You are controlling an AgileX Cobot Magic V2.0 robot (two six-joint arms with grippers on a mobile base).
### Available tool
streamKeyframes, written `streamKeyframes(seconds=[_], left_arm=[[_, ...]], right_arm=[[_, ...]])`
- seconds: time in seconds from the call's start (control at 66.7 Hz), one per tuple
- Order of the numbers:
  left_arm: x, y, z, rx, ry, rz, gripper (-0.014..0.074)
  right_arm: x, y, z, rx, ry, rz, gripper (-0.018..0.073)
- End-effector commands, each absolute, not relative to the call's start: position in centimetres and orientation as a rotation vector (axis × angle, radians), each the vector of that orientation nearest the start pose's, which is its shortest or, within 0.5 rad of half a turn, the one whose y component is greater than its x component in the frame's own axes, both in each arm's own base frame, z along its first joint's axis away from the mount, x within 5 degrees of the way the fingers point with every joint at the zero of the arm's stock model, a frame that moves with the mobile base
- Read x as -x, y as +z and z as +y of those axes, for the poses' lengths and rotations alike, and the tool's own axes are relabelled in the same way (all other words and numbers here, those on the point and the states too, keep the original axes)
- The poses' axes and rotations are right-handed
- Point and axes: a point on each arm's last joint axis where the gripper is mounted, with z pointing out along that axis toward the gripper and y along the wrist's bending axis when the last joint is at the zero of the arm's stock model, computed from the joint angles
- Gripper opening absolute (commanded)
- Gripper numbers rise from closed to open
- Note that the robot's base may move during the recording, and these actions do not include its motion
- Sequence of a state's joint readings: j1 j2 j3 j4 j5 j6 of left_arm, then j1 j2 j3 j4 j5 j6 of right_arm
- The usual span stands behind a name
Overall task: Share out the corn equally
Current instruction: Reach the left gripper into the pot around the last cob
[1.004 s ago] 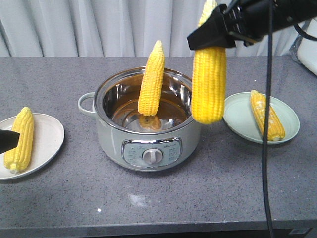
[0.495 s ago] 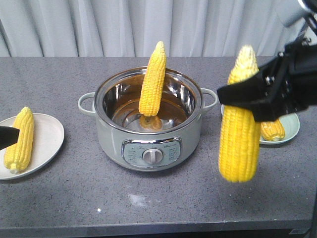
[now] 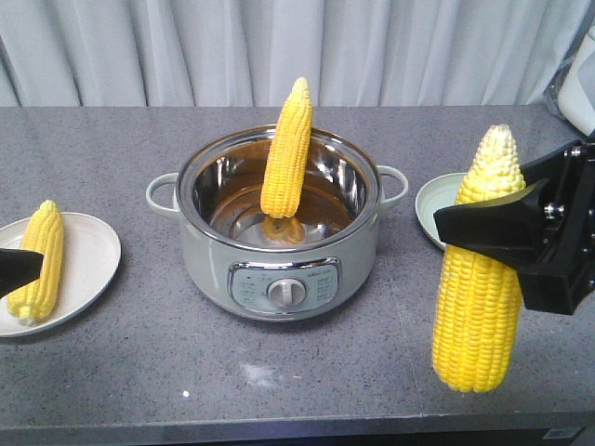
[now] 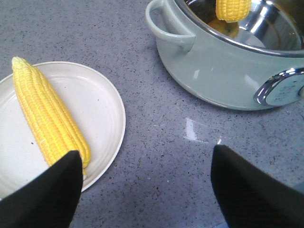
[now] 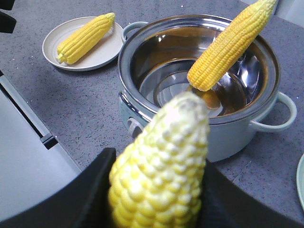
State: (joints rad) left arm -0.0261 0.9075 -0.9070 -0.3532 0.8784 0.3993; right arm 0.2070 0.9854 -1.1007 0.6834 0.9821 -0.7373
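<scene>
My right gripper [image 3: 493,232] is shut on a corn cob [image 3: 477,307], holding it upright in the air at the front right, tip up. That cob [image 5: 161,161] fills the right wrist view between the black fingers [image 5: 90,190]. A second corn cob [image 3: 286,149] leans upright inside the steel pot [image 3: 279,269]. A third cob [image 3: 37,262] lies on the white plate [image 3: 93,255] at the left. My left gripper [image 4: 147,185] hovers open over the counter beside that plate [image 4: 102,102], one finger [image 4: 47,190] over the cob's [image 4: 47,114] end.
A pale green plate [image 3: 432,204] shows behind the held cob at the right, mostly hidden by it and the gripper. The pot's handles [image 3: 160,190] stick out on both sides. The grey counter's front edge runs near the bottom, with curtains behind.
My right gripper has carried its corn cob from above the pot's right rim down and forward to the front right, in front of the green plate. The left gripper has stayed put.
</scene>
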Motion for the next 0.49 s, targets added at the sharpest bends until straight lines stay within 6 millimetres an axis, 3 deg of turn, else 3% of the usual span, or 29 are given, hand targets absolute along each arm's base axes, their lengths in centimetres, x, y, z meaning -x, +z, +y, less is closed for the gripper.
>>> streamKeyframes(seconds=[0.0, 0.33, 0.48], left_arm=[[-16.9, 37.5, -3.2, -0.348, -0.263, 2.153, 0.0544], [-17.9, 42.4, -6.1, -0.573, -0.5, 1.895, 0.0544], [-19.0, 43.7, -7.5, -0.688, -0.53, 1.885, 0.0541]], right_arm=[[-16.3, 41.8, 8.4, 0.8, 0.559, 1.919, 0.0158], [-16.3, 41.8, 8.4, 0.8, 0.559, 1.919, 0.0158], [-16.3, 41.8, 8.4, 0.8, 0.559, 1.919, 0.0158]])
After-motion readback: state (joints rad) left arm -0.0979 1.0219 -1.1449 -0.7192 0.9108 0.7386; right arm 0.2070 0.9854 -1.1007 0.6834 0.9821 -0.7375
